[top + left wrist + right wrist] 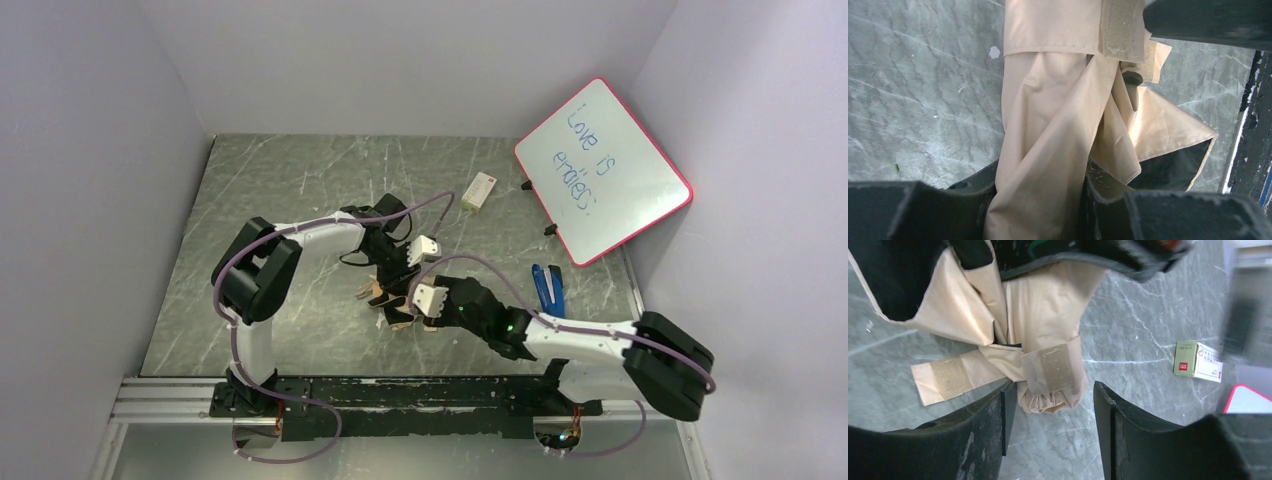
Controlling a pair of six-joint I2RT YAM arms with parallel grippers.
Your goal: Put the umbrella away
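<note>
Your left fingers (1168, 215) pinch the umbrella (1058, 125) by its tan folds on the worktop (913, 100). Your right fingers (973, 440) stand spread around its bundled end. You seem to be at the strapping step; next, catch the loose strap (948, 377) and press it shut.

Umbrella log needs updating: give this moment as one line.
object: tan fabric folding umbrella, bunched | left gripper: shut on fabric | right gripper: open, straddling strapped end | strap tail: loose

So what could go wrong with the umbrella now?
The strap lies loose, its fuzzy patch unstuck, so the umbrella might unroll. The left gripper pinches only cloth, which might slip out. The right gripper is open around the end and might catch a flap instead of the whole bundle.
</note>
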